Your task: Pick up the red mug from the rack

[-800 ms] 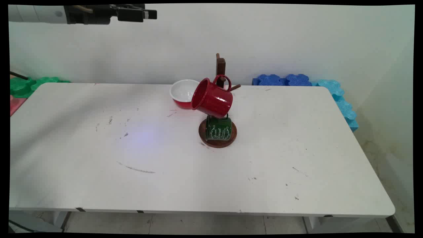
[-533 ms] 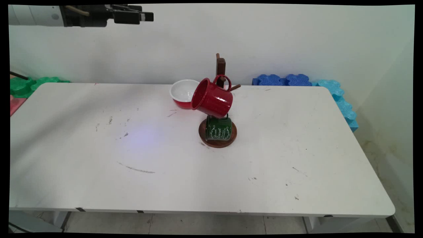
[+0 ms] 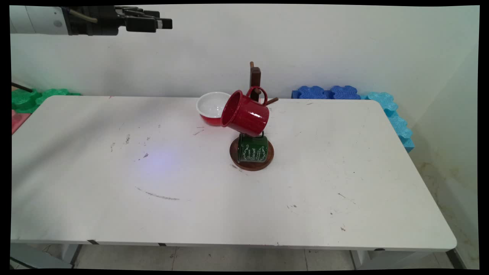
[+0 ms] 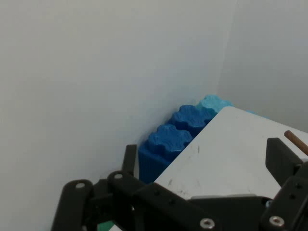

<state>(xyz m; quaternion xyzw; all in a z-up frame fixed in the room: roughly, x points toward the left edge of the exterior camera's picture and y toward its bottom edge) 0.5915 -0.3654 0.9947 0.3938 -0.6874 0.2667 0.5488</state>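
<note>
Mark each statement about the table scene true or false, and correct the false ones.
1. The red mug hangs tilted on the wooden stand. True.
2. The green mug lies on the table's left end. False: it is at the stand's round base.
3. The tool holds the red mug. False: it is high up at the upper left, holding nothing.
4. A white-lined bowl sits behind the red mug. True.
5. Blue foam blocks lie beyond the table's far right corner. True.

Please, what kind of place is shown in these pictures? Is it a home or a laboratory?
Probably a robot test room, not a home. A white table stands against a bare wall, a robot arm's black claw hangs high above it, and blue foam blocks are stacked behind. The mug stand looks like a practice prop.
</note>
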